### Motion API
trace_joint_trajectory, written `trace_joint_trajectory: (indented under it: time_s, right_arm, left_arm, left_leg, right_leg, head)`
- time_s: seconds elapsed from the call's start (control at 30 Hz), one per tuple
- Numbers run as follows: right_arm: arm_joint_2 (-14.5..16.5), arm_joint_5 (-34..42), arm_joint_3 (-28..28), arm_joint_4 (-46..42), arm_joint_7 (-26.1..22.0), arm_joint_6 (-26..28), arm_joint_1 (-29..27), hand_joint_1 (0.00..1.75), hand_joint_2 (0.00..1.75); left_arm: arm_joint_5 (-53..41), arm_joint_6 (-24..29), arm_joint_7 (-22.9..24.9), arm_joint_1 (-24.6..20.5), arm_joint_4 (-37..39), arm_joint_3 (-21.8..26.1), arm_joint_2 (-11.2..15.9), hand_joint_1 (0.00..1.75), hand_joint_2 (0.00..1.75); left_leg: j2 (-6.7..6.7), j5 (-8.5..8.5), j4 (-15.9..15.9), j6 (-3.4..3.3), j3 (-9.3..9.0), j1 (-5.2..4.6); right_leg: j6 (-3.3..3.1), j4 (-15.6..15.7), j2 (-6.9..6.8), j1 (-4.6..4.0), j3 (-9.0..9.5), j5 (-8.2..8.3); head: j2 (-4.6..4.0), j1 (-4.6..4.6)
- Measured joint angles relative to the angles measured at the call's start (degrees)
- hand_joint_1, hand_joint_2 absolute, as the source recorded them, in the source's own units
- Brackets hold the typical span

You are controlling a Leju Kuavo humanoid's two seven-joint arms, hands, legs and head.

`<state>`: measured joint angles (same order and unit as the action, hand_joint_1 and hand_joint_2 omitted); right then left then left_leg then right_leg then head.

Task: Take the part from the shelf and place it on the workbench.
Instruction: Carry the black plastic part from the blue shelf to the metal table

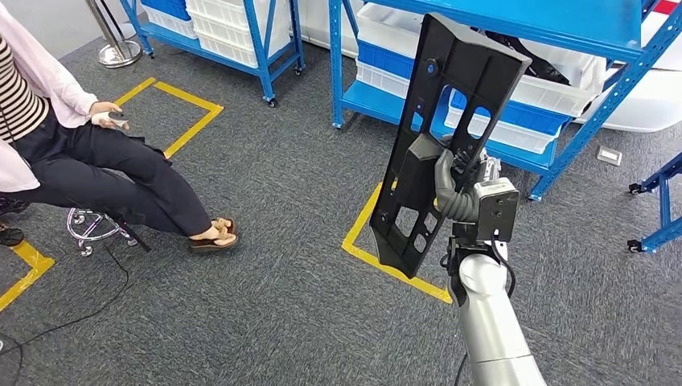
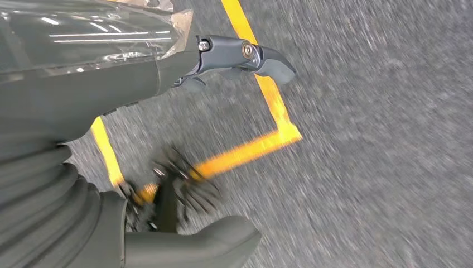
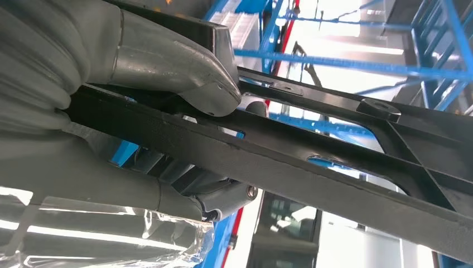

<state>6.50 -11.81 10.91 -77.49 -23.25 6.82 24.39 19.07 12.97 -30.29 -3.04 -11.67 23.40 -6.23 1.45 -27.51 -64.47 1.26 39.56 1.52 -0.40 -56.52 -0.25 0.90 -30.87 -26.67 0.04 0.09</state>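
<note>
Head view, right hand (image 1: pixel 452 186) gripping black part (image 1: pixel 450 104), upright, midway

A grey carpeted floor (image 1: pixel 265 241) is spreading across the head view, and yellow tape lines (image 1: pixel 186 112) are marking out rectangles on it. A blue metal shelving rack (image 1: pixel 555 96) is standing on the carpet, its lower shelf carrying white plastic bins with blue bands (image 1: pixel 515 121). A second blue rack on small castors (image 1: pixel 265 48) is standing farther back, also loaded with white bins. A chrome stool base (image 1: pixel 92 229) is resting on the carpet near a seated person's sandalled feet (image 1: pixel 213 235). A small white plate (image 1: pixel 609 155) is lying flat on the floor beside the rack.
</note>
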Motion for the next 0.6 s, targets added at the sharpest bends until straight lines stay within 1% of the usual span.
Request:
trace_joint_trajectory:
  time_s: [0.03,0.07,0.1,0.13,0.17,0.2,0.23,0.27,0.3,0.33,0.37,0.4,0.43,0.47,0.5,0.53,0.57,0.6]
  right_arm:
    - [0.04,-0.02,-0.10,-0.33,0.17,-0.27,-0.40,1.75,1.75]
    - [0.07,-0.05,-0.25,-0.69,0.39,-0.51,-0.88,1.75,1.75]
    - [0.09,-0.13,-0.40,-1.10,0.62,-0.71,-1.37,1.75,1.75]
    - [0.10,-0.27,-0.54,-1.57,0.84,-0.90,-1.82,1.75,1.75]
    - [0.10,-0.50,-0.65,-2.08,1.00,-1.02,-2.16,1.75,1.75]
    - [0.10,-0.79,-0.74,-2.67,1.13,-1.11,-2.42,1.75,1.75]
    - [0.08,-1.10,-0.85,-3.31,1.22,-1.16,-2.62,1.75,1.75]
    - [0.05,-1.43,-0.99,-4.00,1.34,-1.21,-2.85,1.75,1.75]
    - [0.03,-1.72,-1.13,-4.65,1.44,-1.32,-3.15,1.75,1.75]
    - [0.02,-1.95,-1.25,-5.21,1.53,-1.51,-3.49,1.75,1.75]
    - [0.04,-2.12,-1.31,-5.70,1.58,-1.78,-3.85,1.75,1.75]
    - [0.07,-2.21,-1.32,-6.13,1.57,-2.02,-4.20,1.75,1.75]
    - [0.10,-2.24,-1.33,-6.54,1.52,-2.21,-4.50,1.75,1.75]
    - [0.11,-2.27,-1.39,-6.92,1.45,-2.29,-4.75,1.75,1.75]
    - [0.10,-2.32,-1.47,-7.20,1.36,-2.30,-4.97,1.75,1.75]
    - [0.09,-2.36,-1.57,-7.40,1.28,-2.30,-5.20,1.75,1.75]
    - [0.08,-2.40,-1.68,-7.50,1.20,-2.30,-5.46,1.75,1.75]
    - [0.05,-2.45,-1.77,-7.54,1.14,-2.32,-5.74,1.75,1.75]
  left_arm:
    - [0.10,-3.12,-0.57,-0.06,-0.01,0.04,0.01,0.00,1.75]
    - [0.09,-6.62,-1.06,-0.14,-0.02,0.08,0.00,0.00,1.75]
    - [-0.22,-10.13,-1.44,-0.28,-0.04,0.09,-0.04,0.00,1.75]
    - [-0.72,-13.22,-1.66,-0.53,-0.05,0.03,-0.11,0.00,1.75]
    - [-1.25,-15.78,-1.73,-0.91,-0.09,-0.09,-0.22,0.00,1.75]
    - [-1.78,-18.14,-1.60,-1.41,-0.17,-0.25,-0.43,0.00,1.75]
    - [-2.27,-20.24,-1.17,-2.01,-0.26,-0.44,-0.79,0.00,1.75]
    - [-2.88,-22.35,-0.30,-2.67,-0.34,-0.70,-1.24,0.00,1.75]
    - [-3.80,-24.32,1.01,-3.25,-0.41,-1.12,-1.78,0.00,1.75]
    - [-5.24,-25.64,2.58,-3.74,-0.43,-1.78,-2.34,0.00,1.75]
    - [-7.67,-26.02,4.33,-4.13,-0.44,-2.83,-2.88,0.00,1.75]
    - [-10.54,-25.55,5.81,-4.37,-0.44,-4.26,-3.39,0.00,1.75]
    - [-13.45,-24.58,6.86,-4.56,-0.44,-5.92,-3.82,0.00,1.75]
    - [-15.86,-23.58,7.55,-4.73,-0.43,-7.69,-4.18,0.00,1.75]
    - [-17.14,-23.01,7.82,-4.84,-0.43,-9.25,-4.46,0.00,1.75]
    - [-17.73,-22.77,7.95,-4.93,-0.43,-10.53,-4.70,0.00,1.75]
    - [-18.01,-22.61,8.16,-4.99,-0.42,-11.57,-4.91,0.00,1.75]
    - [-18.27,-22.38,8.63,-5.02,-0.42,-12.40,-5.05,0.00,1.75]
  left_leg:
    - [-0.56,-1.94,-4.07,0.06,1.77,-0.02]
    - [-0.78,-3.19,-7.46,0.13,3.25,-0.02]
    - [-0.96,-3.46,-9.18,0.17,3.97,0.00]
    - [-1.20,-2.72,-8.76,0.21,3.65,0.02]
    - [-1.64,-1.13,-6.13,0.23,2.21,0.07]
    - [-2.59,0.69,-2.21,0.23,0.10,0.12]
    - [-3.60,1.96,1.59,0.22,-1.89,-0.01]
    - [-4.36,2.75,4.36,0.04,-3.30,-0.12]
    - [-4.73,2.96,5.83,-0.18,-3.95,-0.33]
    - [-4.40,2.87,6.22,-0.48,-3.98,-0.61]
    - [-3.80,3.00,6.27,-0.92,-3.88,-0.72]
    - [-3.28,3.16,6.42,-1.30,-3.87,-0.81]
    - [-2.81,3.35,6.59,-1.75,-3.88,-0.82]
    - [-2.39,3.56,6.75,-2.17,-3.87,-0.74]
    - [-1.94,3.69,6.83,-2.45,-3.81,-0.67]
    - [-1.43,3.77,6.85,-2.65,-3.70,-0.64]
    - [-0.83,3.82,6.84,-2.73,-3.63,-0.63]
    - [-0.18,3.85,6.84,-2.78,-3.59,-0.62]
  right_leg:
    - [-0.30,0.01,-0.50,-0.17,-0.02,0.00]
    - [-0.36,0.00,-1.04,-0.34,-0.02,-0.04]
    - [-0.39,-0.01,-1.60,-0.43,-0.01,-0.08]
    - [-0.41,-0.03,-2.13,-0.49,0.00,-0.12]
    - [-0.42,-0.07,-2.62,-0.50,0.04,-0.17]
    - [-0.33,-0.15,-3.07,-0.53,0.06,-0.27]
    - [-0.14,-0.34,-3.47,-0.80,-0.03,-0.44]
    - [0.11,-0.48,-3.87,-1.03,-0.12,-0.60]
    - [0.37,-0.57,-4.29,-1.30,-0.18,-0.73]
    - [0.57,-0.60,-4.79,-1.56,-0.20,-0.80]
    - [0.76,-0.56,-5.26,-1.56,-0.13,-0.86]
    - [0.96,-0.83,-5.06,-1.45,-0.25,-1.16]
    - [1.09,-1.83,-4.25,-1.27,-0.73,-1.88]
    - [1.16,-3.95,-3.02,-1.03,-1.75,-3.09]
    - [1.14,-7.27,-1.63,-0.79,-3.34,-4.67]
    - [1.10,-11.39,-0.72,-0.71,-5.24,-6.31]
    - [1.19,-15.20,-0.29,-0.65,-7.05,-7.54]
    - [1.41,-17.51,-0.09,-0.63,-8.18,-8.07]
  head:
    - [0.00,-0.07]
    - [0.00,-0.07]
    - [0.00,-0.07]
    - [0.00,-0.08]
    - [0.00,-0.08]
    - [0.00,-0.10]
    - [0.00,-0.16]
    - [0.00,-0.13]
    - [0.00,-0.07]
    - [0.00,-0.02]
    - [0.00,0.06]
    - [0.00,0.07]
    - [0.00,0.07]
    - [0.00,0.09]
    - [0.00,0.14]
    - [0.00,0.16]
    - [0.00,0.16]
    - [0.00,0.18]
